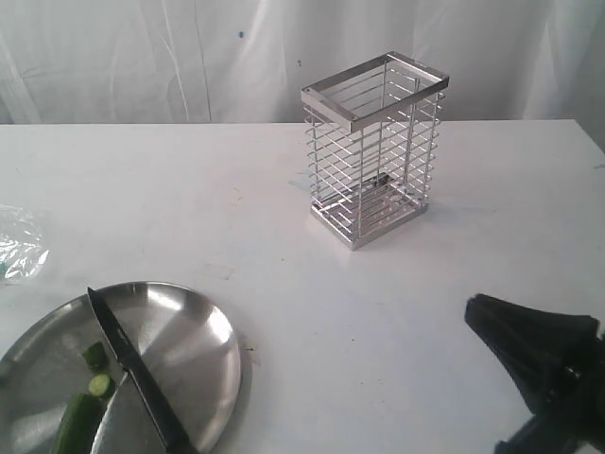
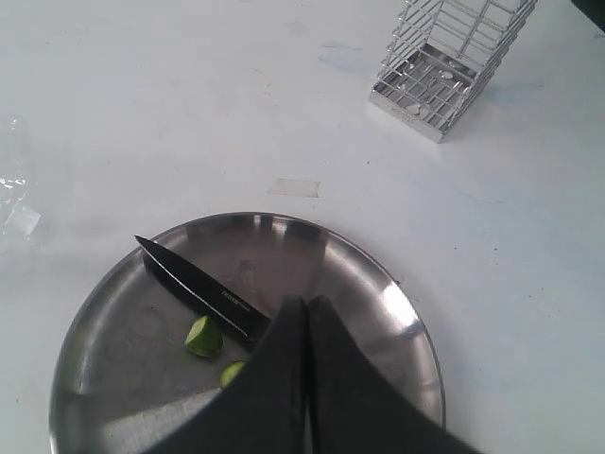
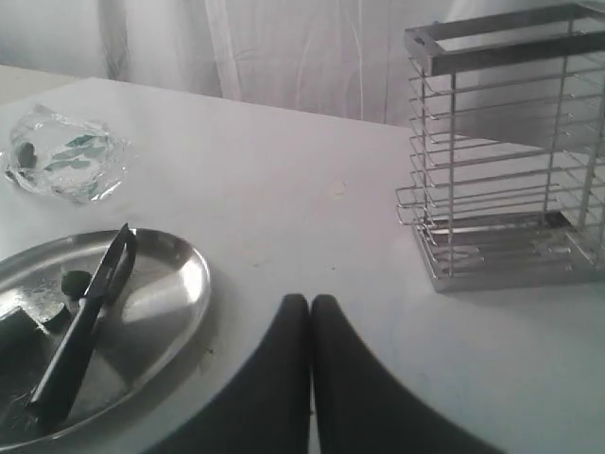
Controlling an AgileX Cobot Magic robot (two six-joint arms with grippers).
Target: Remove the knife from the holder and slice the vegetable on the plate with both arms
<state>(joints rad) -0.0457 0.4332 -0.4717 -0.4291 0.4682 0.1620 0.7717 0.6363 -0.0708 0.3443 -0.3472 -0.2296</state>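
At the left edge of the exterior view, a crumpled piece of clear plastic is seen on the white surface. The plate is set in the lower left corner and is partly cut off by the frame. The knife is laid across it, with the point toward the upper left and the black handle toward the lower edge. The vegetable is found on the plate just left of the blade, and two short cut pieces are seen beside it. The left tool is held above the plate near the blade, its fingers pressed together tip to tip. Right of centre, in the upper half, the holder is stood upright, well apart from the plate. In the lower right corner a dark part of the right arm is seen. The right tool is likewise pressed together, over bare surface between plate and holder.
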